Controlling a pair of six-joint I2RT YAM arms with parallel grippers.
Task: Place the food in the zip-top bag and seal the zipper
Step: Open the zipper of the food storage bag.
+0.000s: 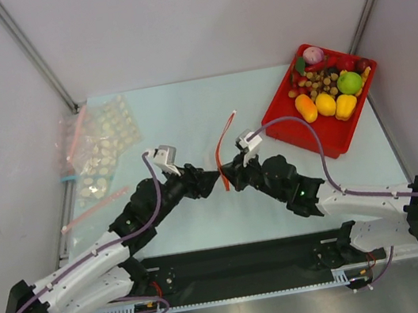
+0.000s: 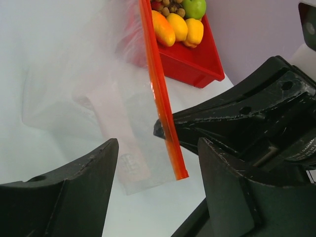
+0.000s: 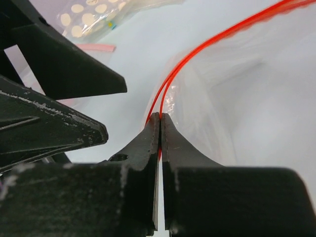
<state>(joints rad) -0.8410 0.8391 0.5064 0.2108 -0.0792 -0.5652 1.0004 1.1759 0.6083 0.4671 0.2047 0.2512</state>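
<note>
Over the middle of the tabletop (image 1: 187, 120), the right pincer (image 3: 160, 118) is clamped on the red-orange zipper (image 2: 160, 98) of the clear zip-top bag (image 2: 98, 98), the left pincer (image 2: 158, 148) gapes just beside that strip's end, jaws apart — the food (image 1: 325, 93) lies in the red tray (image 1: 327, 141), far right.

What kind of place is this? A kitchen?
Probably a robot test booth, not a kitchen: plain white walls, two robot arms bolted to the table, and toy food in a red tray.

Pale grey walls (image 1: 193, 14), white table (image 1: 184, 104)
</note>
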